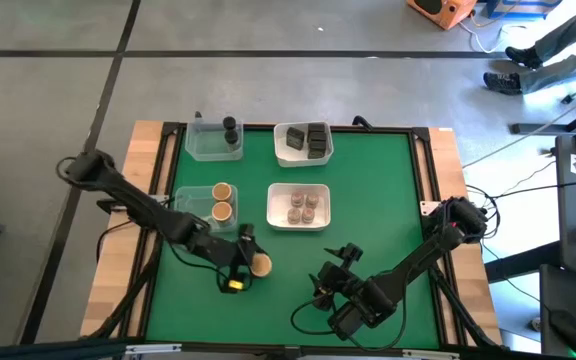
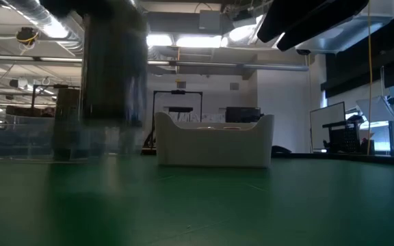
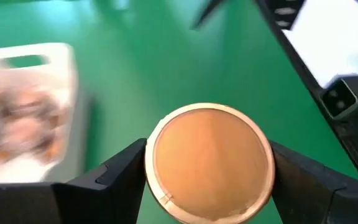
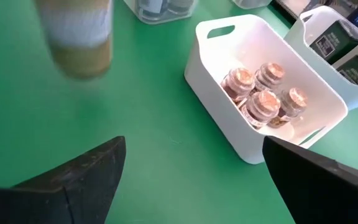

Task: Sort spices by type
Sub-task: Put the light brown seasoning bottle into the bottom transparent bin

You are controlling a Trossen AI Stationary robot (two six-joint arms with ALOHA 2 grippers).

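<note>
A wide tan-topped round jar [image 3: 210,162] stands between the fingers of my left gripper [image 3: 210,171], near the front middle of the green mat [image 1: 260,265]. My left gripper [image 1: 251,264] is shut on it. In the low view the jar [image 2: 111,68] shows as a blurred upright cylinder. My right gripper [image 4: 194,180] is open with nothing in it and hangs over the mat's front right [image 1: 333,280]. Two more tan-topped jars [image 1: 222,200] sit in a clear tub. Small brownish jars [image 4: 263,93] fill a white tray. My left gripper pinches the tan-topped jar by its round side wall [image 3: 149,163], one finger on each opposite side just below the lid. The fingers [image 3: 291,174] slant down from the table's left. The jar stays upright, and in the low view its bottom appears clear of the mat.
A clear tub [image 1: 213,140] with black cylinders stands at the far left. A white tray [image 1: 303,142] with dark boxy tins is beside it, and the white tray of brownish jars [image 1: 298,205] is mid-table. Bare green mat [image 1: 388,200] lies to the right.
</note>
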